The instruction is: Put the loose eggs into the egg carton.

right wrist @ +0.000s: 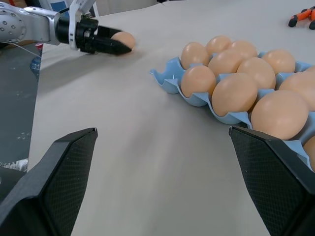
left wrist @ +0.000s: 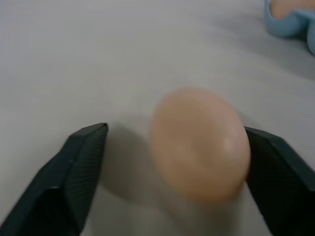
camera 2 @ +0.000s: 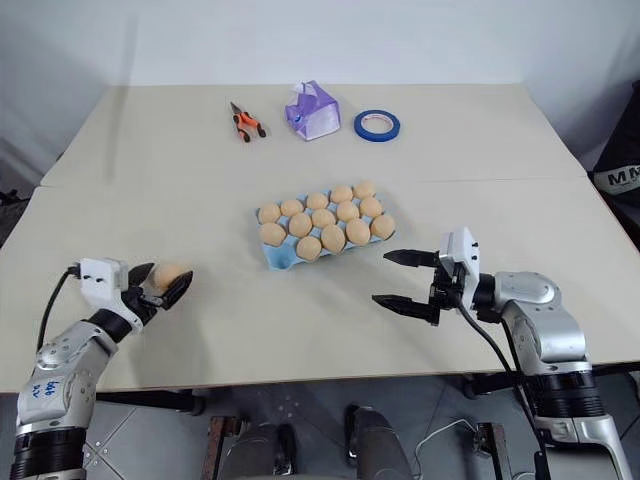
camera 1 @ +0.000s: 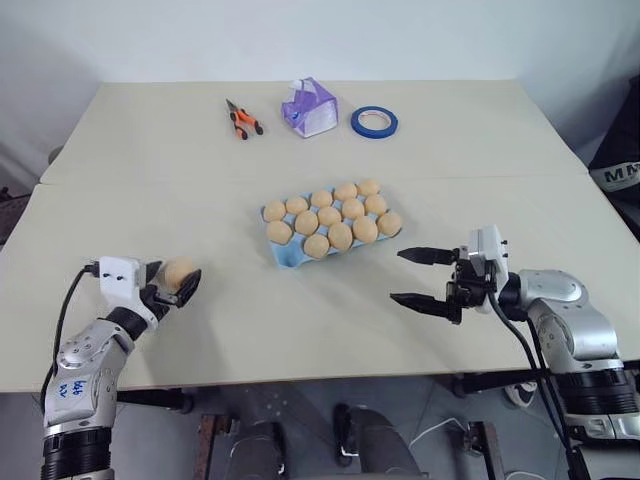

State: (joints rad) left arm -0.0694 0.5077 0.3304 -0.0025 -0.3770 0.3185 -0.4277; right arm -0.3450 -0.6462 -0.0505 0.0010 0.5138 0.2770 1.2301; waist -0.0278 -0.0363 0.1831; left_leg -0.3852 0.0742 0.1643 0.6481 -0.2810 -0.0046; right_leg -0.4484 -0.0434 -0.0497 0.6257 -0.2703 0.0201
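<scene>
My left gripper straddles the last egg on the table, fingers not yet pinching; I should close gently, centred; right gripper spread idle beside the carton.

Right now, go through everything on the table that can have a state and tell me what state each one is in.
loose egg: lying on the table between the left gripper's fingers, one finger still apart from it.
egg carton: lidless, all but one corner cup filled.
left gripper: open around the egg.
right gripper: open, empty.
pliers: lying flat, handles spread.
tape roll: lying flat.
purple-white pouch: standing upright.
</scene>
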